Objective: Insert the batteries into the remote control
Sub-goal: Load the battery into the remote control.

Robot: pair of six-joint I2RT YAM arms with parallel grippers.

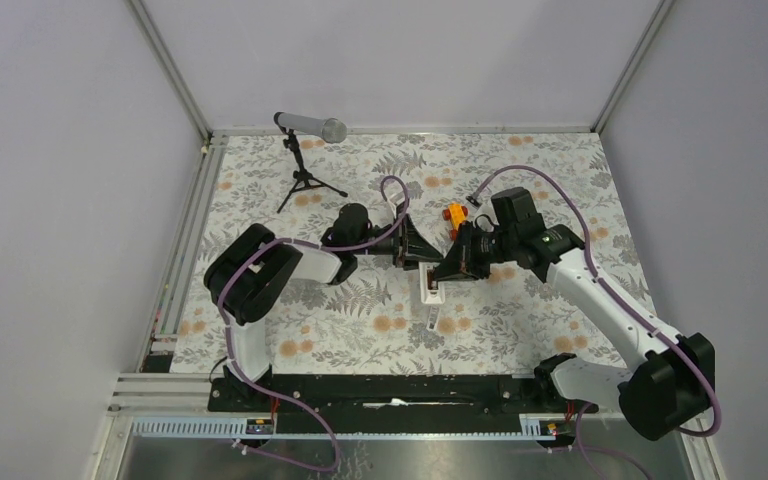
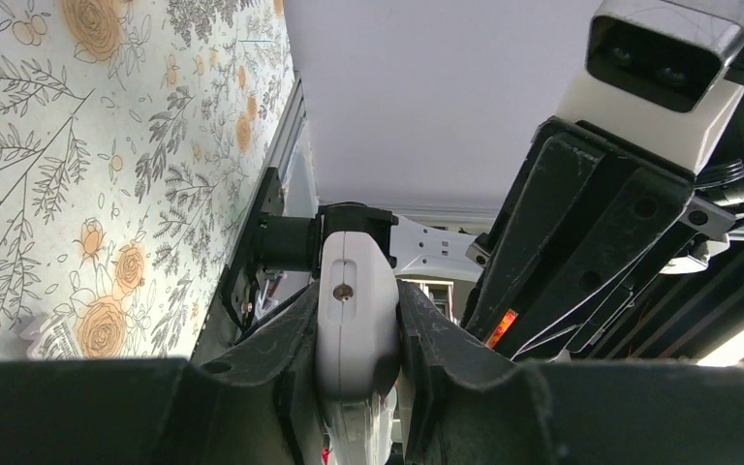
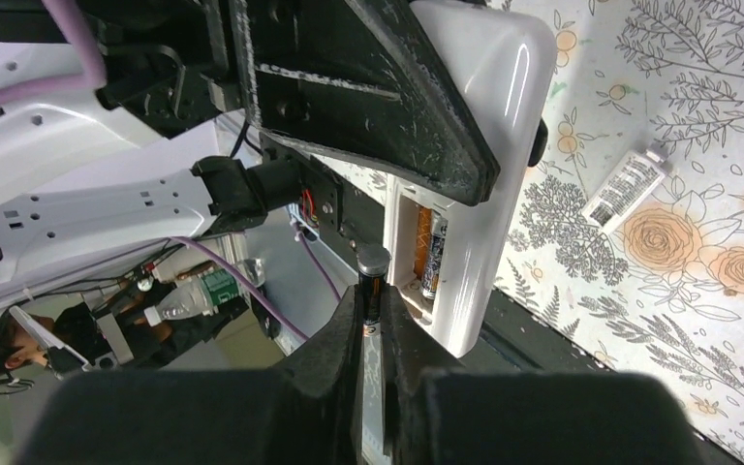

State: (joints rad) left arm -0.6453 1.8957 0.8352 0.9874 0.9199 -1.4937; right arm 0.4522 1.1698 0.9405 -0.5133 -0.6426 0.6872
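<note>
Here, the right end effector [image 3: 373, 334] is clamped on one battery [image 3: 372, 276], which lies lengthwise between its fingers. Just beyond the battery's tip, the remote control [image 3: 509, 145] shows an open compartment with a second battery [image 3: 434, 254] lying inside. The left end effector [image 2: 354, 339] is closed on the remote control's body. Farther off, a white cover piece [image 3: 625, 189] lies flat on the tabletop [image 3: 697, 291].

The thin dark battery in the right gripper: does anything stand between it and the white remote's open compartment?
Nothing visible does. The thin dark battery in the right gripper is at the open compartment of the slim white remote; the left gripper clamps clear of it.
</note>
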